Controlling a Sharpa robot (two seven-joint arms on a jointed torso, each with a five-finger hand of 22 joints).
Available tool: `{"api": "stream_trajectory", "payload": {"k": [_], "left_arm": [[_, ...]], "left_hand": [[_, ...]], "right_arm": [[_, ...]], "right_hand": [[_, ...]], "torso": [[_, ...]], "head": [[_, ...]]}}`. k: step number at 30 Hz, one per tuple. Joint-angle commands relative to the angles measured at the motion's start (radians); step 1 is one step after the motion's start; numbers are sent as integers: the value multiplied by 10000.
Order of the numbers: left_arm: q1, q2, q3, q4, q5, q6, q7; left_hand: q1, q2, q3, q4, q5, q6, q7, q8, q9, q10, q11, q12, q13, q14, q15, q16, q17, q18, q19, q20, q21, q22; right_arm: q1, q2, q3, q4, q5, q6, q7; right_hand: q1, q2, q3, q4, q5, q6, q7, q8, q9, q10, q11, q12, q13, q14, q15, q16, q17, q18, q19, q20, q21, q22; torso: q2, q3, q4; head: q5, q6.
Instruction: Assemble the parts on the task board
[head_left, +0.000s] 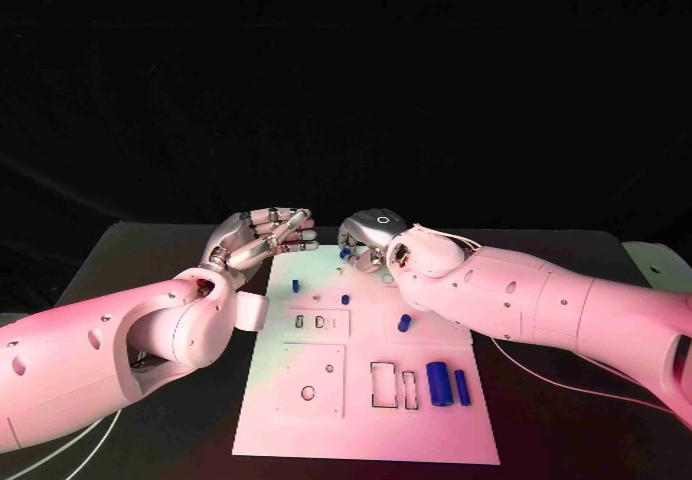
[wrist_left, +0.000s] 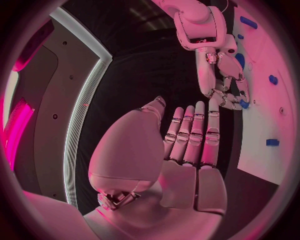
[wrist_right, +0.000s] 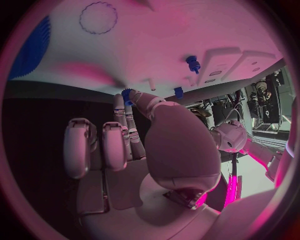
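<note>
On my feed the task board (head_left: 368, 400) lies flat in the middle of the black bench (head_left: 577, 420).

Right hand (head_left: 372, 238) is over the board's far edge, palm down. In the right wrist view it pinches a small blue part (wrist_right: 127, 95) between thumb and a fingertip, with the other fingers curled lower down. The left wrist view shows the same blue part at its fingertips, just off the board's edge. I can't tell if the part touches the board.

Left hand (head_left: 263, 238) is raised beside the board's far left corner, just left of the right hand, not touching it. Its fingers are straight and close together, thumb alongside, nothing in it, so it is released.

Loose parts on the board:
- two blue cylinders (head_left: 449, 385) lie side by side near the right edge, next to two rectangular slots (head_left: 392, 385)
- a short blue peg (head_left: 404, 322) lies mid-board
- two smaller blue pieces (head_left: 296, 286) stand toward the far left, near a small raised plate with two slots (head_left: 320, 322)
- a square plate with round holes (head_left: 312, 380) sits on the near left of the board
</note>
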Motion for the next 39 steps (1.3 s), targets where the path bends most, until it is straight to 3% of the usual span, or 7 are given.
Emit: {"api": "stream_trajectory", "payload": {"k": [1,10,18,29,33,36,39], "left_arm": [[21,26,11,7,23,145,73],[27,23,11,-3,23,139,63],[28,-10,11,-51,52,170,62],[18,17,8,-279,95,360,130],[13,27,6,-380,117,479,208],[11,21,6,-431,126,523,242],[10,5,5,-454,130,541,248]], "left_hand": [[-13,-77,57,-20,22,5,290,-65,-12,13,64,-51,-7,23,37,-35,17,144,74,22,-57,-9],[-10,-77,68,-24,22,12,286,-70,-14,24,63,-65,-4,20,39,-51,20,145,73,26,-71,-21],[-15,-80,69,-22,21,14,288,-75,-16,29,62,-74,-3,20,39,-58,21,146,74,27,-77,-27],[-25,-84,68,-18,21,13,290,-80,-18,30,64,-83,-3,21,39,-64,23,146,76,28,-83,-32],[-135,-191,-14,15,21,19,293,-101,-25,47,68,-124,-1,24,44,-98,35,147,82,36,-115,-57],[-141,-198,-19,16,22,20,292,-102,-25,48,68,-126,-1,24,44,-99,36,147,82,37,-117,-59],[-142,-199,-20,16,22,21,291,-102,-25,50,68,-128,0,25,44,-101,36,147,83,37,-118,-59]], "right_arm": [[-11,52,-9,-65,-59,377,-89],[-12,37,-10,-49,-136,124,-58],[11,-473,-9,503,7,-159,-23],[127,-2724,160,2880,844,-937,497],[195,-3431,189,3364,1746,-360,717],[248,-3883,202,3547,2235,321,757],[276,-4162,207,3574,2419,784,627]], "right_hand": [[-92,-43,54,-30,-76,-85,7,28,534,-111,-14,-60,-12,479,-20,45,-12,-82,-61,8,-14,-23],[-391,-572,179,20,-153,-1335,420,-790,390,-1674,425,-219,-264,336,360,-133,-413,124,-642,333,-718,-964],[-619,-883,-401,91,102,-1693,164,-1079,420,-2089,416,-44,-332,233,356,-275,-703,217,-862,377,-1081,-1358],[-459,-580,-333,240,314,-946,361,-930,593,-798,242,581,-212,336,214,-90,-443,103,-487,256,-743,-790],[-545,-740,-392,314,272,-794,328,-958,618,86,101,934,4,463,102,207,59,5,-228,163,-400,-306],[-1039,-1094,-1286,717,226,-1128,220,-1182,604,810,-45,1882,881,548,-18,460,466,-81,-25,43,-105,124],[-752,-885,-2227,1006,390,-1236,190,-1093,758,394,-161,3399,2572,578,-111,575,627,-154,124,-11,114,464]], "torso": [[4,0,-14],[-3,4,-31],[-20,20,-82],[-121,51,-264],[-146,47,-399],[-165,40,-440],[-171,46,-460]], "head": [[7,-9],[52,3],[74,10],[43,-37],[26,-69],[2,-63],[2,-52]]}}
